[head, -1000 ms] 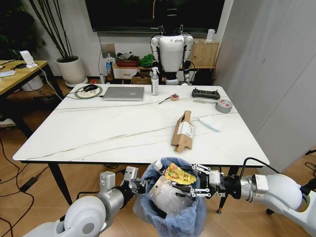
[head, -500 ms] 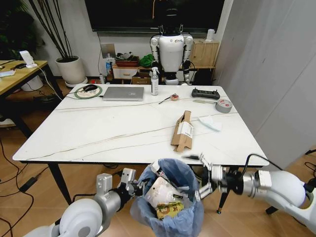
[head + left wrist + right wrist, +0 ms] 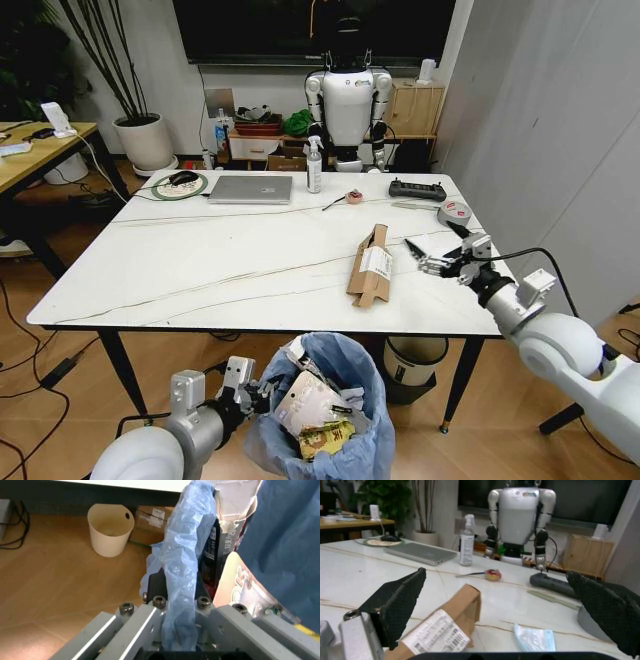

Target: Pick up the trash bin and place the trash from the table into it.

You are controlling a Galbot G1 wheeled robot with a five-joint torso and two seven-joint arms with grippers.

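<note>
The trash bin (image 3: 372, 440), lined with a crinkled blue bag, hangs below the table's (image 3: 200, 270) front edge. Inside it lie crumpled white paper (image 3: 305, 400) and a yellow wrapper (image 3: 325, 436). My left gripper (image 3: 262, 393) is shut on the bin's rim; the left wrist view shows the blue bag (image 3: 182, 566) pinched in my left gripper (image 3: 177, 605). Over the table's right side my right gripper (image 3: 418, 257) stands open, beside the torn brown cardboard box (image 3: 369, 265). In the right wrist view the box (image 3: 445, 628) and a pale blue-and-white face mask lie below the open right gripper (image 3: 500, 607).
On the far half of the table are a silver laptop (image 3: 250, 189), a spray bottle (image 3: 314, 165), a black controller (image 3: 417, 188) and a grey tape roll (image 3: 454, 212). A cream bucket (image 3: 415, 358) stands under the table's right end. A humanoid robot (image 3: 348, 100) stands behind the table.
My right gripper let the yellow wrapper drop into the bin, then rose and moved up over the table's right side. The bin sank slightly lower and to the left.
</note>
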